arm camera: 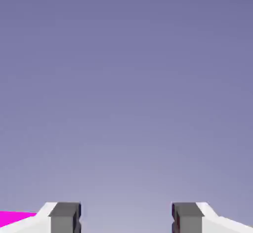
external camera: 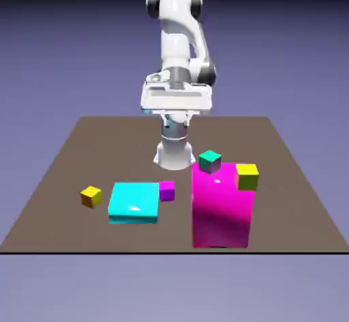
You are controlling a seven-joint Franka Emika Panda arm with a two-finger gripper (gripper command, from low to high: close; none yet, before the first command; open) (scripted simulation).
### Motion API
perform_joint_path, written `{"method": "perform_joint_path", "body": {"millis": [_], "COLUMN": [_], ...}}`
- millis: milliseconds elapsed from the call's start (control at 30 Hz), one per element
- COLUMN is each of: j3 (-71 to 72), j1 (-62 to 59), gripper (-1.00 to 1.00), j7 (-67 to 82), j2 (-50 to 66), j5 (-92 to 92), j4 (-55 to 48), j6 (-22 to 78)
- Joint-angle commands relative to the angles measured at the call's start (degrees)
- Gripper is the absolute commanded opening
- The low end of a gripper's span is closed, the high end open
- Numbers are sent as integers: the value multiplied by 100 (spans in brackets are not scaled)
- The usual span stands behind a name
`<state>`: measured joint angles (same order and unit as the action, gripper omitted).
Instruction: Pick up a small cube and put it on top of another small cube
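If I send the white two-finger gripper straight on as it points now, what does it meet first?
Looks free: past the gripper, only blue-violet backdrop shows. The magenta surface at the hand view's lower left has unclear depth.

In the hand view, a magenta shape [arm camera: 15, 218] (just a sliver, bottom left) is cut off by the edge. My fingertips [arm camera: 187, 222] run out of that picture too, and one partly hides the magenta.
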<state>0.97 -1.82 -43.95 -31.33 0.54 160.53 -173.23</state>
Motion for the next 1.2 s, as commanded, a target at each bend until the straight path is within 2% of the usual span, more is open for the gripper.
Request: {"method": "perform_joint_path", "body": {"millis": [0, 1167], "j3": [80, 2892], "j1": [-208, -7476], "gripper": [0, 0], "j7": [-124, -4445], "j2": [110, 3964], "j5": [45, 1614], "j4": [-39, -1397], "j6": [65, 2319]}}
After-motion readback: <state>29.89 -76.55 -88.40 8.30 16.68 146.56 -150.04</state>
